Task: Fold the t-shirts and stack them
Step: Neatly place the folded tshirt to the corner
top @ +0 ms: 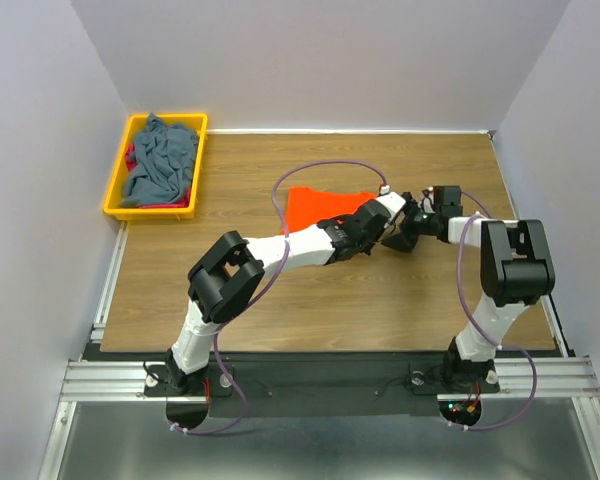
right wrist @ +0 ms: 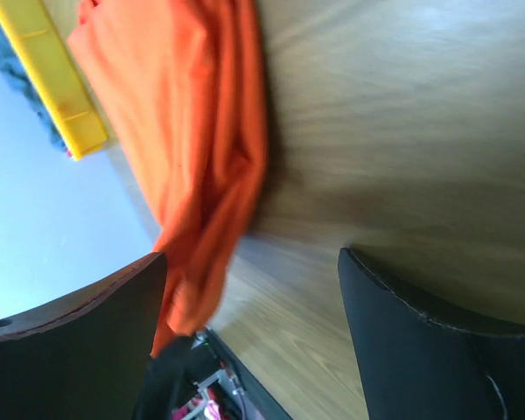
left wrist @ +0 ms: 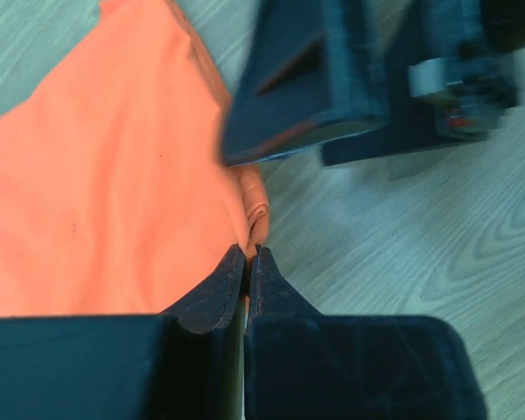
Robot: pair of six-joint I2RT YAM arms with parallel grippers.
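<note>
The orange t-shirt (top: 315, 210) lies mostly flat on the wooden table, partly under my left arm. My left gripper (top: 380, 232) is shut on the shirt's right edge; in the left wrist view the jaws (left wrist: 248, 252) pinch a small fold of orange cloth (left wrist: 114, 175). My right gripper (top: 408, 228) is open and empty just right of the shirt, facing the left gripper; the orange cloth (right wrist: 192, 131) hangs ahead of its fingers (right wrist: 254, 297). The slate grey-blue t-shirt (top: 160, 160) lies bunched in the yellow bin, with red cloth (top: 130, 158) under it.
The yellow bin (top: 117, 190) stands at the table's far left corner, and it also shows in the right wrist view (right wrist: 57, 83). White walls close in the table on three sides. The right gripper's body (left wrist: 359, 79) looms close ahead of the left wrist camera.
</note>
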